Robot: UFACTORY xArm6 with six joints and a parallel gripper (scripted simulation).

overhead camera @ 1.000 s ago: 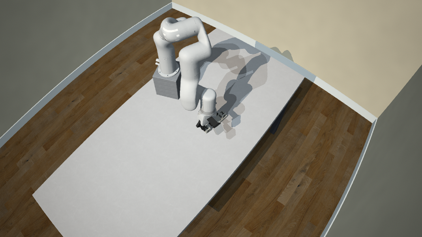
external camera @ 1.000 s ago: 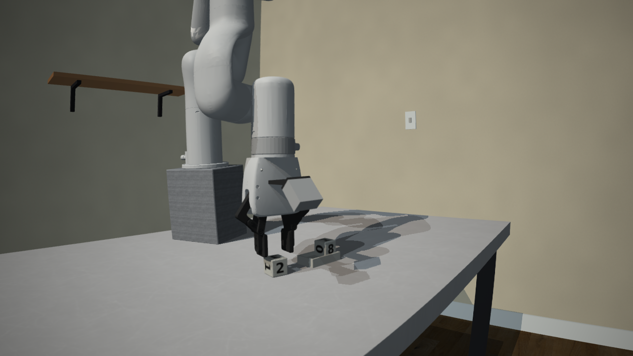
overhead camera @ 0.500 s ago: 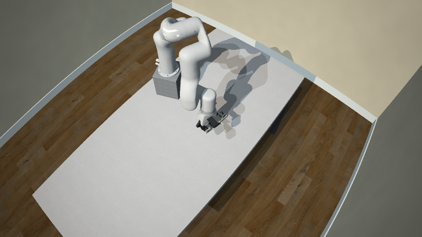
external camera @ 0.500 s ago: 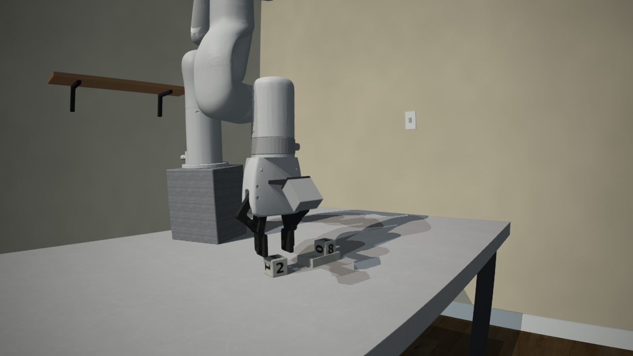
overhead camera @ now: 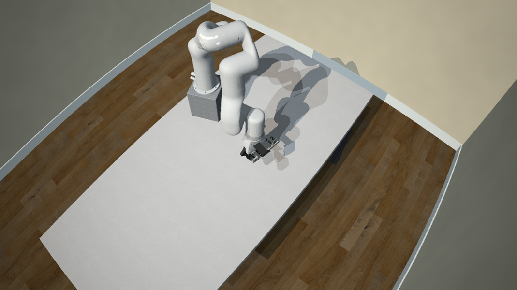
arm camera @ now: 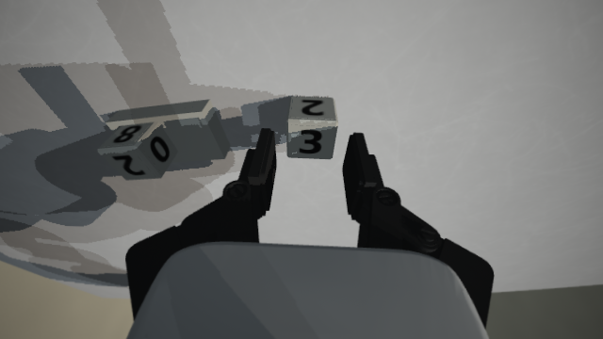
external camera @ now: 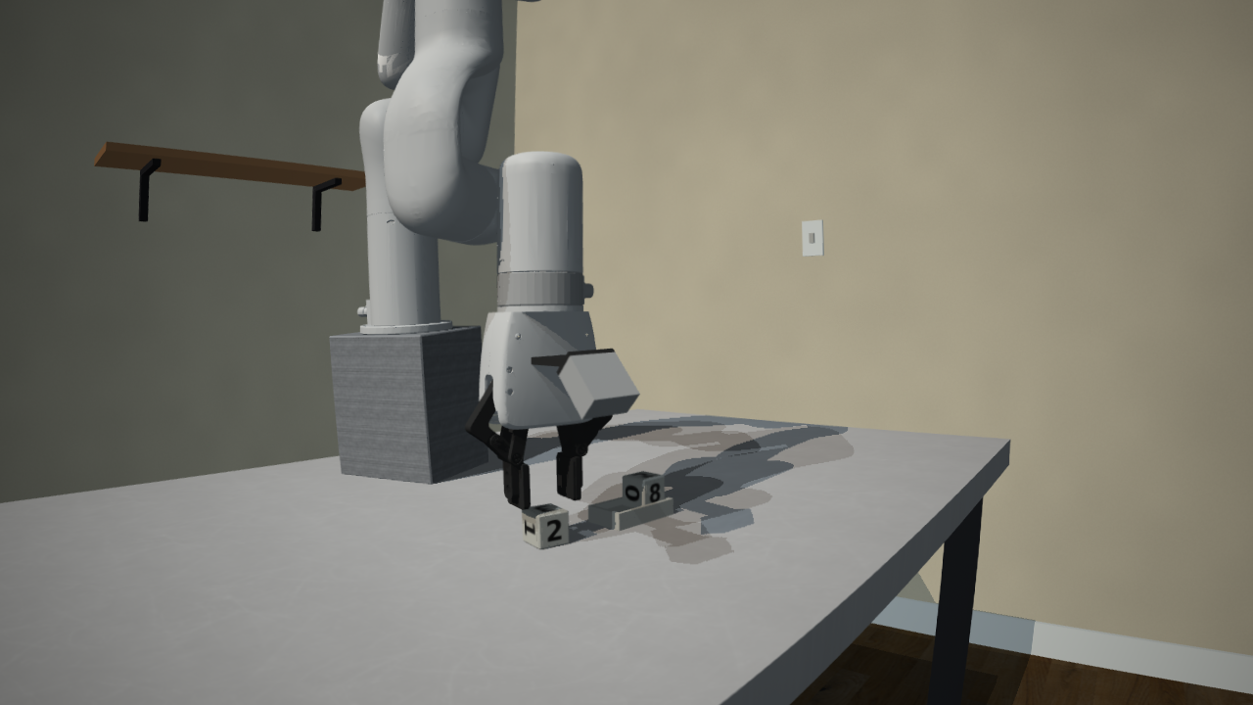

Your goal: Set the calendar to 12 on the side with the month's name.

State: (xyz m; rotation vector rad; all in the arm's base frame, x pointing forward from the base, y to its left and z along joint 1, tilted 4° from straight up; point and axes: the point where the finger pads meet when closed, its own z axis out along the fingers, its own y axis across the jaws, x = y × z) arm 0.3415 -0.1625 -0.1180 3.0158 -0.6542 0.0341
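A loose number cube (overhead camera: 254, 158) (external camera: 546, 528) (arm camera: 312, 127) stands flat on the table, off the tray's near end. The exterior view shows its 2 upright on the right face and a 1 on its side on the left face; its top reads 3 in the wrist view. The other cube (overhead camera: 272, 139) (external camera: 643, 489) (arm camera: 137, 151) stands in the far end of the low tray (external camera: 643, 514) (arm camera: 219, 134), with 8 and 0 on side faces and 2 on top. No month name is visible. My gripper (external camera: 543, 501) (arm camera: 310, 149) is half open and empty, fingertips just above the loose cube.
The tray lies on the white table (overhead camera: 149, 201) (external camera: 350, 595), close beside the loose cube. The near half of the tray holds no cube. The arm's grey base block (overhead camera: 204, 105) (external camera: 385, 407) stands behind. Arm shadows fall across the tray and the table beyond.
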